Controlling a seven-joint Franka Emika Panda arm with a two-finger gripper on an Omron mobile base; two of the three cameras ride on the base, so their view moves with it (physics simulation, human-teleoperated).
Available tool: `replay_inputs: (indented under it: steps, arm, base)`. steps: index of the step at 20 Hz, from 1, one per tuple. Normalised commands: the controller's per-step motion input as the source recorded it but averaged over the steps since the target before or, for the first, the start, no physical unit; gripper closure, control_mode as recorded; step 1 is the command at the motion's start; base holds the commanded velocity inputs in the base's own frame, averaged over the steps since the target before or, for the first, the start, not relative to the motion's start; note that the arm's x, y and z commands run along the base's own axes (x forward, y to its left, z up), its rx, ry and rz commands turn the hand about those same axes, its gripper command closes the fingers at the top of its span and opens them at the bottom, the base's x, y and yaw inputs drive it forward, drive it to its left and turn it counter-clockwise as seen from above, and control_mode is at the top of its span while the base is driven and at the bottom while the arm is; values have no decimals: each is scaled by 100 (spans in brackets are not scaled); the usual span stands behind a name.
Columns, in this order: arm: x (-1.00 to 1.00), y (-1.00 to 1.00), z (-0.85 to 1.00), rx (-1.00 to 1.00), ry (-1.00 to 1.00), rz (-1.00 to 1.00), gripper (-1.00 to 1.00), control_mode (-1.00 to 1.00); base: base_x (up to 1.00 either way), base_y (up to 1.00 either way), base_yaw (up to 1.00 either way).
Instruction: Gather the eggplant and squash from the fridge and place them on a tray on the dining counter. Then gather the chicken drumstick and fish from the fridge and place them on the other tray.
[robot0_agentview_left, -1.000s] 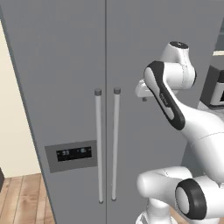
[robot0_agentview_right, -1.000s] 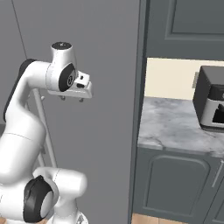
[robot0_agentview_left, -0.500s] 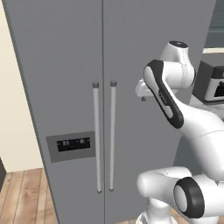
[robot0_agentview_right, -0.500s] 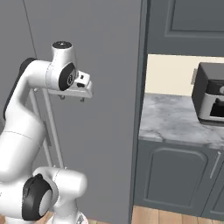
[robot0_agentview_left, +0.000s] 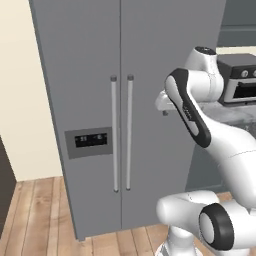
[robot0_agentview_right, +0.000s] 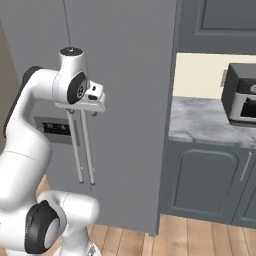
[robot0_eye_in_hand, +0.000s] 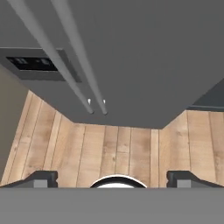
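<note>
The step in hand is judged to be the approach to the fridge (robot0_agentview_left: 120, 115), with nothing yet gathered: both doors are closed, so the eggplant, squash, chicken drumstick and fish are presumably inside and cannot be seen, and neither tray nor the dining counter appears. The pincer (robot0_eye_in_hand: 112, 179) hangs empty in front of the right-hand door, its fingertips (robot0_eye_in_hand: 41, 178) set wide apart at the two lower corners of the hand view, nothing between them. In the left base view the pincer (robot0_agentview_left: 162, 102) sits beside the right door, clear of the handles (robot0_agentview_left: 121, 132). The next move calls for bringing the spread jaws level with one of the two handles, closing on it, and pulling the door along its hinge arc (which door hides which food cannot be told from here). The fridge is a tall, flat-fronted, matt grey double-door cabinet; the handles are two slim, round, pale grey vertical bars standing just beside each other at the centre seam. A dark rectangular dispenser panel (robot0_agentview_left: 89, 141) is set into the left door. The floor (robot0_eye_in_hand: 118, 153) is light wooden planking with visible grain. To the right stands a table (robot0_agentview_right: 210, 120) with a mottled grey stone-like top over dark panelled cabinet doors, carrying a boxy dark toaster oven (robot0_agentview_right: 242, 100).
</note>
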Motion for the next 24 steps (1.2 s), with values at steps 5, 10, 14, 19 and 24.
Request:
replay_inputs:
  steps: [5, 10, 14, 19, 24]
  arm:
    - [0, 0, 0, 0, 0, 0, -100, 100]
    - [0, 0, 0, 0, 0, 0, -100, 100]
    - [0, 0, 0, 0, 0, 0, -100, 100]
    - [0, 0, 0, 0, 0, 0, -100, 100]
    - [0, 0, 0, 0, 0, 0, -100, -100]
  base:
    - [7, 68, -3]
    - [5, 10, -1]
    - [0, 0, 0]
    - [0, 0, 0]
    - [0, 0, 0]
